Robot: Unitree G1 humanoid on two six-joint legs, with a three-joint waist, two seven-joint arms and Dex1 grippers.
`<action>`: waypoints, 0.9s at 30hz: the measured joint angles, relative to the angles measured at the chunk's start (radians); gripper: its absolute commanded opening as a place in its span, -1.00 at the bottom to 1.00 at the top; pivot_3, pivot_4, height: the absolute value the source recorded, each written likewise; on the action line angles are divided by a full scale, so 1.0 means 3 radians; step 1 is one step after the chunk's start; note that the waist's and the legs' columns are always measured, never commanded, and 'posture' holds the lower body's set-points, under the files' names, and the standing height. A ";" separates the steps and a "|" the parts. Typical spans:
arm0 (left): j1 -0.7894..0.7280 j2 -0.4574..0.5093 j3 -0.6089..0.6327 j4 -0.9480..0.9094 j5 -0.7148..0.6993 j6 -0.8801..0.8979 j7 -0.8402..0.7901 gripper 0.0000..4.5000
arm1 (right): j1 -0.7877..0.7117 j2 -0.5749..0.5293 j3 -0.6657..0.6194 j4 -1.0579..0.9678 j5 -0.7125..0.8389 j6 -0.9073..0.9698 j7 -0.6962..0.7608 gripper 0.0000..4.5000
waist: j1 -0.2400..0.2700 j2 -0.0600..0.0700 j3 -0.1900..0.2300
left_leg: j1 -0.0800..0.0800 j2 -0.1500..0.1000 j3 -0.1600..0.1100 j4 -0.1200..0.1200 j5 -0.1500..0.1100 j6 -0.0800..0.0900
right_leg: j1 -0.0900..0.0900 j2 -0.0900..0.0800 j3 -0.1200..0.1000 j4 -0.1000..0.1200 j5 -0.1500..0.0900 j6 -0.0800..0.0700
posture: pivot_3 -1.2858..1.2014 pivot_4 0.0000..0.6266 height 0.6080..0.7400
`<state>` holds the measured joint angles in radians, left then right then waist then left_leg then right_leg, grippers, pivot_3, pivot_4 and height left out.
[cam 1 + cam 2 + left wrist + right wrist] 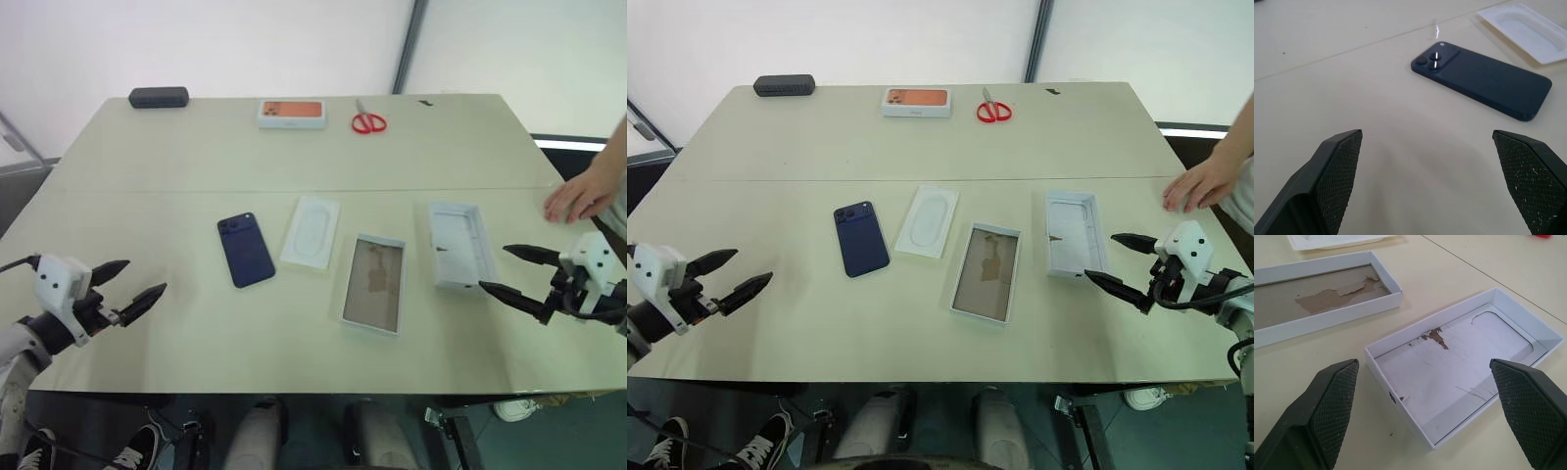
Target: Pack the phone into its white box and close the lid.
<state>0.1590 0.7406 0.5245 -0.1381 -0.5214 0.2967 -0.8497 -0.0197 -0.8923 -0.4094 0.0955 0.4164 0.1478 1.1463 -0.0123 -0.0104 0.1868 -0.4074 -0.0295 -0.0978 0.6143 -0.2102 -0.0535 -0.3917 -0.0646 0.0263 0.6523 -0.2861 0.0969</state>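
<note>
The white box, a shallow cardboard tray with a torn brown floor, and the lid beside it are lying open and empty. The slim navy phone is lying flat on the table, left of a white insert. The left gripper and right gripper are hovering spread wide, holding nothing.

Matt navy phone with glossy lenses, white cardboard box with torn brown paper floor, scuffed cardboard lid, smooth matt beige table, cross-hatched black fingers
</note>
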 measured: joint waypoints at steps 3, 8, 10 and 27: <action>-0.0027 0.0001 0.0003 -0.0001 -0.0004 -0.0003 0.0011 1.00 | -0.0002 0.0000 0.0003 0.0000 -0.0001 0.0000 -0.0004 0.99 | -0.0002 0.0000 0.0000 | 0.0000 0.0000 0.0003 0.0000 0.0000 0.0000 | 0.0000 0.0000 0.0002 0.0000 0.0000 0.0000 | 0.03 -0.52 1.00; -0.0131 -0.0010 0.0001 0.0027 0.0036 -0.0039 0.0067 1.00 | -0.0007 0.0001 0.0031 0.0000 -0.0012 0.0000 -0.0028 0.99 | -0.0002 0.0000 0.0000 | 0.0001 0.0001 0.0004 0.0000 0.0000 0.0000 | 0.0000 0.0001 0.0002 0.0000 0.0000 0.0000 | 0.03 -0.52 1.00; -0.0169 -0.0023 -0.0005 0.0034 0.0038 -0.0070 0.0079 1.00 | -0.0018 0.0001 0.0042 0.0000 -0.0020 0.0001 -0.0041 0.99 | -0.0002 0.0000 0.0000 | 0.0001 0.0001 0.0007 0.0000 0.0000 0.0000 | -0.0001 0.0001 0.0004 0.0000 0.0000 0.0000 | 0.03 -0.52 1.00; -0.0438 -0.0073 -0.0505 0.0060 0.0285 -0.0031 0.0165 1.00 | -0.0159 0.0001 0.0185 -0.0080 -0.0040 0.0056 -0.0119 0.99 | -0.0002 0.0000 0.0000 | 0.0002 0.0004 0.0013 0.0000 -0.0001 0.0001 | -0.0002 0.0004 0.0009 0.0000 0.0005 0.0007 | 0.03 -0.52 1.00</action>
<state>0.0275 0.7186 0.3732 -0.1202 -0.4360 0.2875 -0.8002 -0.0674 -0.8919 -0.3537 0.0716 0.4045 0.1646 1.1105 -0.0128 -0.0105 0.1869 -0.4066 -0.0283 -0.0938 0.6144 -0.2103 -0.0531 -0.3922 -0.0635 0.0289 0.6524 -0.2846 0.0990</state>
